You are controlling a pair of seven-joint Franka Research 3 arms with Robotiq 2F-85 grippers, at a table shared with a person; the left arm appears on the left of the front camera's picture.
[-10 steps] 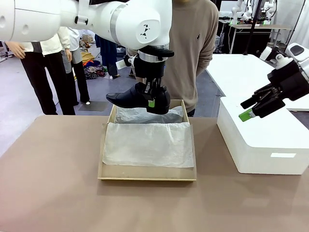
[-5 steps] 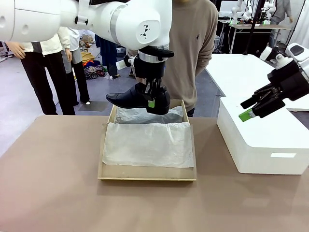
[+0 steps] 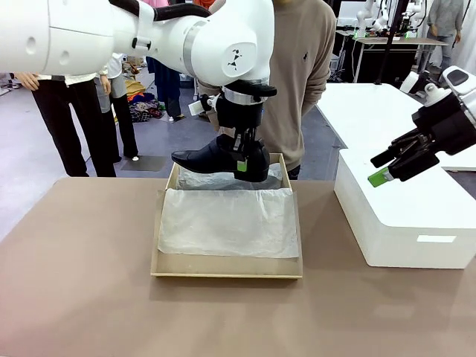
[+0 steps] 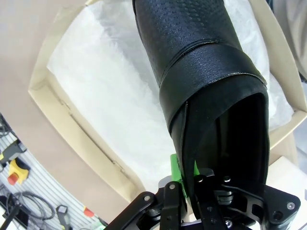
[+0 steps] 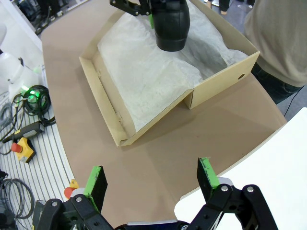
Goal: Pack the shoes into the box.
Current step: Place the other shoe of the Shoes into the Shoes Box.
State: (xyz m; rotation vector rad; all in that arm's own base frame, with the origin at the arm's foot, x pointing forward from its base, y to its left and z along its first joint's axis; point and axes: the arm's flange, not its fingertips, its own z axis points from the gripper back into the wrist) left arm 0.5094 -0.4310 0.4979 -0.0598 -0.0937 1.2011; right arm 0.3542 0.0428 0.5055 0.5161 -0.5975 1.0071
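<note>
"Box [image 3: 227, 268], near side first: what do you have?"

"It sits open at the middle of the worktop [image 3: 89, 297], with its near wall square to my front camera. White tissue paper [image 3: 227, 223] is spread over the inside. It lies flat in the near part and is crumpled toward the far wall."

"And the shoe?"

"One glossy black shoe [image 3: 216, 158] hangs over the far part of the box, above the crumpled paper. It is roughly level, with the toe toward my left. I cannot tell whether the heel touches the paper. The left end effector [image 3: 242, 159] comes straight down on it and is pinched tight onto the rim at the heel end. My left wrist view shows a green pad [image 4: 177, 168] against the outside of the leather."

"Right side?"

"The right end effector [image 3: 378, 168] hovers over a white box [image 3: 401, 223] at my right, well apart from the shoe, and holds nothing. Its fingers [image 5: 207, 173] stand spread wide."

"Beyond the box?"

"A person [image 3: 301, 82] in a tan sweater stands just behind the far wall, at the worktop's far edge."
</note>
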